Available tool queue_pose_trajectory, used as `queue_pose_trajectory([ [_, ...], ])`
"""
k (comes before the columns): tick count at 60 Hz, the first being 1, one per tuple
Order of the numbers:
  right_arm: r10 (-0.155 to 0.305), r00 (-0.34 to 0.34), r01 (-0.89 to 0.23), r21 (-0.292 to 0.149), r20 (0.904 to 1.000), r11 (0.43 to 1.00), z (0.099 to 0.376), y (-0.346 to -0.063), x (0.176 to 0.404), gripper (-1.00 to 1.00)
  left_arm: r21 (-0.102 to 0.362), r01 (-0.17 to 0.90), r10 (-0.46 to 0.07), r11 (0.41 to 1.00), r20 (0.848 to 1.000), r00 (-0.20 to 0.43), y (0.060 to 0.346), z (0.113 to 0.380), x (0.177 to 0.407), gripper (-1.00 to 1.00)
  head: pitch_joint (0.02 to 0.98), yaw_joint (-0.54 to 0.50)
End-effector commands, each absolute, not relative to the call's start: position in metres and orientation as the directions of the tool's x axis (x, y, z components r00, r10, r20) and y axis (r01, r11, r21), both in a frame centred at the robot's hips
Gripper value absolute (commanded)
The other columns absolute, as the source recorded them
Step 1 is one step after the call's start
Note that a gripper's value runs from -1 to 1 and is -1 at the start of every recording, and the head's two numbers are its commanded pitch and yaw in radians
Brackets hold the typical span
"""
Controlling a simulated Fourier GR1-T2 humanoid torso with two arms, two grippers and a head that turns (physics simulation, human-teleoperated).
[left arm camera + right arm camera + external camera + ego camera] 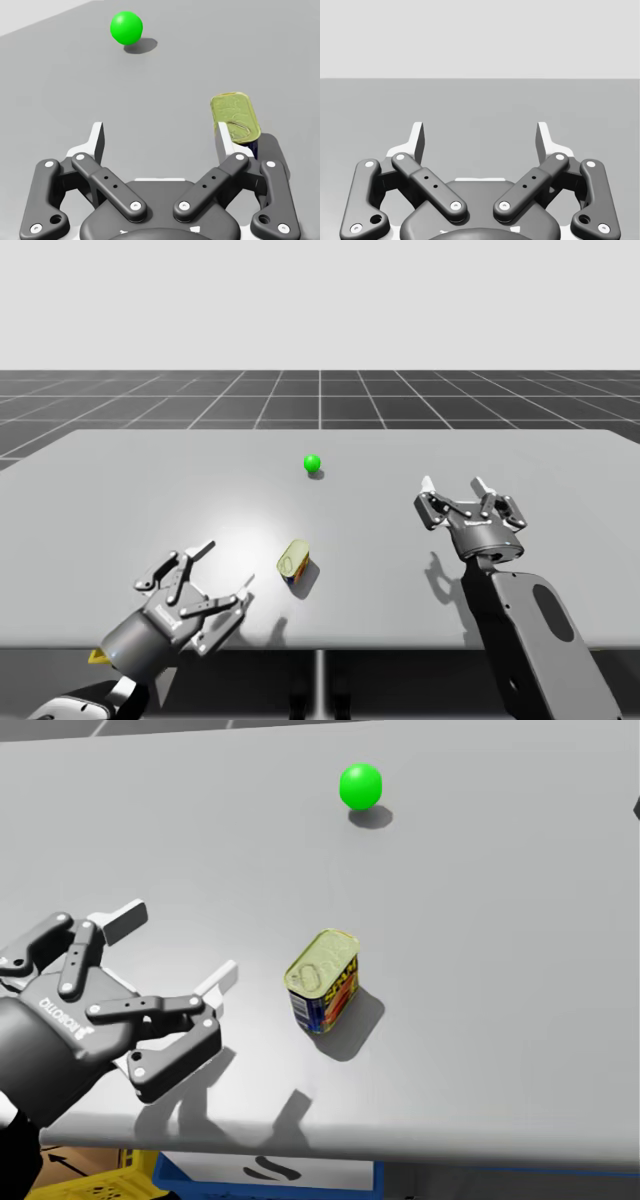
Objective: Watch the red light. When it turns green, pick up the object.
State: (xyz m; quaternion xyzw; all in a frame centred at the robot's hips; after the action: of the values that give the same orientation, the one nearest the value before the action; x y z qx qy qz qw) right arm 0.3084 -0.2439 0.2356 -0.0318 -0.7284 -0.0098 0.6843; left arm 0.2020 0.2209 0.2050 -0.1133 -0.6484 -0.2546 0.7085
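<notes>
A plain grey desk (150,490) with a smooth, matte top spans the high view, and beyond its far edge a dark floor (120,400) ruled in a pale grid runs to a blank, light backdrop. In the head view, below the desk's near edge, a yellow slatted crate (95,1182) sits just beside a blue box (270,1172) with white marking on it

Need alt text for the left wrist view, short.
My open left tool reaches over a grey table, with a small gold-lidded rectangular tin standing just ahead of one finger, not gripped. A green ball light sits farther ahead.
</notes>
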Motion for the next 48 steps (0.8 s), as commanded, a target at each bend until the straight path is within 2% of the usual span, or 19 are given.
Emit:
queue_pose_trajectory([
  [1,0.031,-0.062,0.055,-0.028,0.9976,0.998,0.236,-0.243,0.309,-1.00,0.145,0.566,-0.236,0.811,0.967,0.090,0.213,0.176,0.188,-1.00,0.882,0.11],
  [3,0.031,-0.063,0.055,-0.027,0.9975,0.998,0.236,-0.244,0.309,-1.00,0.147,0.573,-0.246,0.806,0.964,0.099,0.210,0.172,0.187,-1.00,0.882,0.11],
  [12,0.029,-0.063,0.053,-0.026,0.9976,0.998,0.236,-0.243,0.308,-1.00,0.086,0.612,-0.233,0.786,0.959,0.164,0.196,0.158,0.186,-1.00,0.881,0.12],
  [16,0.028,-0.063,0.052,-0.025,0.9976,0.998,0.236,-0.243,0.308,-1.00,0.079,0.621,-0.236,0.780,0.956,0.175,0.191,0.155,0.187,-1.00,0.881,0.12],
  [22,0.026,-0.064,0.052,-0.023,0.9976,0.998,0.236,-0.243,0.308,-1.00,0.061,0.615,-0.228,0.787,0.953,0.198,0.180,0.148,0.192,-1.00,0.881,0.12],
  [25,0.026,-0.065,0.052,-0.023,0.9976,0.998,0.237,-0.243,0.308,-1.00,0.036,0.612,-0.212,0.790,0.953,0.217,0.177,0.145,0.195,-1.00,0.881,0.11],
  [48,0.027,-0.063,0.046,-0.024,0.9977,0.999,0.236,-0.242,0.308,-1.00,0.000,0.578,-0.182,0.816,0.949,0.258,0.145,0.139,0.226,-1.00,0.883,0.12],
])
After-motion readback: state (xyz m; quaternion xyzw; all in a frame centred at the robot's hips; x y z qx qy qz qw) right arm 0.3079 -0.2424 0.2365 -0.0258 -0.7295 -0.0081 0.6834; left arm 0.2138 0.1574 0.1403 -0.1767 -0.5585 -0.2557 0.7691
